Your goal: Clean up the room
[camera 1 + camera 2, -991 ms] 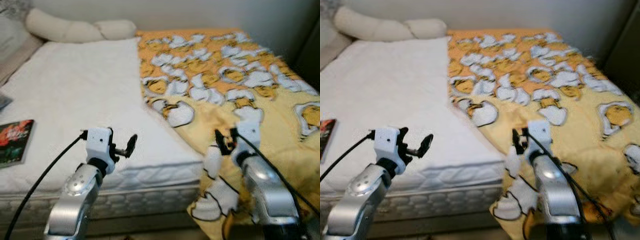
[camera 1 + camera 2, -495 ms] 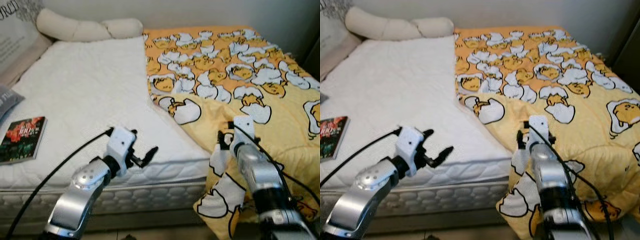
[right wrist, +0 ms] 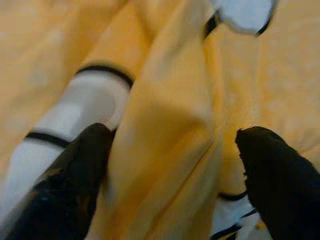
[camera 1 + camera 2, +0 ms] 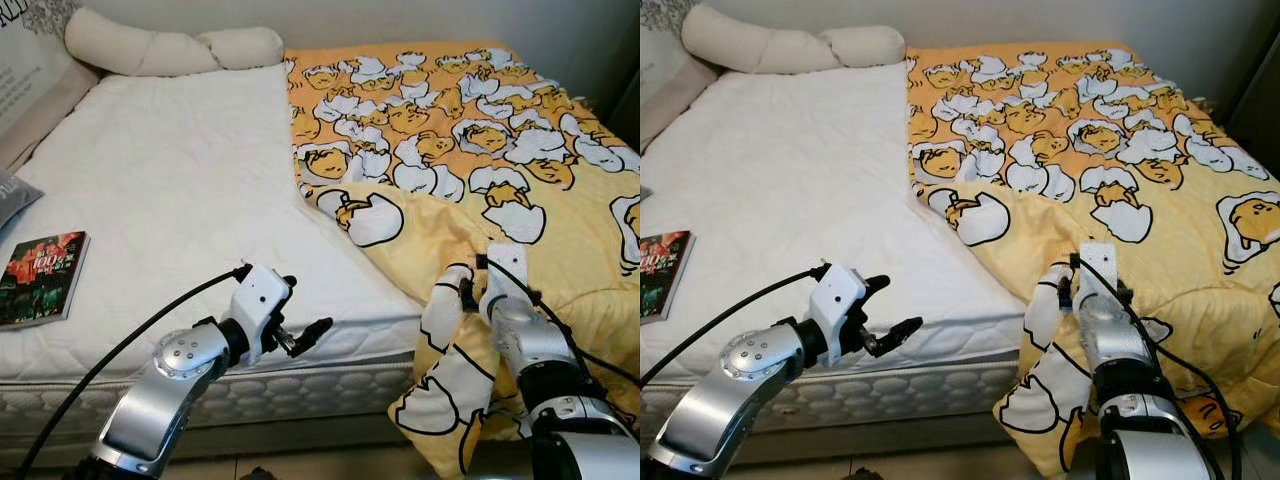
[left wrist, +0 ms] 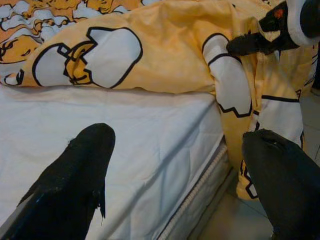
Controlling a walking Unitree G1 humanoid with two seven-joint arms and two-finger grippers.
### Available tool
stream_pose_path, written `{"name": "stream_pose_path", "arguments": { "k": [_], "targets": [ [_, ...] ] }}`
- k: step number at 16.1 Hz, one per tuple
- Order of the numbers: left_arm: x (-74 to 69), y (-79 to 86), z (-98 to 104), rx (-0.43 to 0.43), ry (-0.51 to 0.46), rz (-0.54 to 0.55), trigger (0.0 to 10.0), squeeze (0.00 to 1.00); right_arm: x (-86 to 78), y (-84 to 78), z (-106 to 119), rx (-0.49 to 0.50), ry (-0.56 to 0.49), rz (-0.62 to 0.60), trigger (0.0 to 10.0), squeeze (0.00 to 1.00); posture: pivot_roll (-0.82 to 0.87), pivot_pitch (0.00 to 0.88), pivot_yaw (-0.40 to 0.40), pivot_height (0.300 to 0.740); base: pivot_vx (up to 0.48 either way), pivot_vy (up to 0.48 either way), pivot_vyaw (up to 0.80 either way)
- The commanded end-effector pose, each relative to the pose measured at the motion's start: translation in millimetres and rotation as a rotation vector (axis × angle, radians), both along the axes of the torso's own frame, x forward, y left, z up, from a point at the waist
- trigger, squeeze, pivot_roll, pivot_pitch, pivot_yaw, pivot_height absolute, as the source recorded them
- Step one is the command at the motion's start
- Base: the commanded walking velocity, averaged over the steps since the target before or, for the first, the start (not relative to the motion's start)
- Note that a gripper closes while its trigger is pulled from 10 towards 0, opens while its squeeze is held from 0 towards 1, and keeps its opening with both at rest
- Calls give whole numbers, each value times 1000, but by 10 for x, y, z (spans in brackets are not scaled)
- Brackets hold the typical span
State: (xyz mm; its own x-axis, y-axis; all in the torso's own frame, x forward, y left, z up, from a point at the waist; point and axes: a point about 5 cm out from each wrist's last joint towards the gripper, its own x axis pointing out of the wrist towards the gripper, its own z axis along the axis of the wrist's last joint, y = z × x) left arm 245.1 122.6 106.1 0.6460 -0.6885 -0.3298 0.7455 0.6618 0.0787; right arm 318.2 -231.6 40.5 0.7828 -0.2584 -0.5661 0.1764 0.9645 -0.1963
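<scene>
Your right pincer [image 3: 167,165] is spread wide, its fingers on either side of a fold of the yellow egg-print blanket [image 4: 480,170] where it droops off the bed's foot edge. Your left pincer [image 4: 895,318] is also wide open, hovering over the white mattress [image 4: 170,190] edge just beside that blanket. A book [image 4: 42,278] lies well apart on the mattress's left side, with a long cream pillow [image 4: 170,48] at the head.
</scene>
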Motion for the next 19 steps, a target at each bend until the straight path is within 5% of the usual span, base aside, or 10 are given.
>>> {"name": "stream_pose_path", "arguments": {
  "k": [1,16,19],
  "targets": [
    [16,17,12,13,-4,-9,10000,0,42,7,34,38,-16,10,0,0,25,0,47,740,0,0,0],
    [-30,28,-14,28,-11,-14,10000,0,9,195,-28,51,-50,151,0,0,21,0,39,740,0,0,0],
    [-39,40,-22,31,-8,-13,10000,0,20,326,53,103,-135,289,0,0,20,0,37,740,0,0,0]
  ]
}}
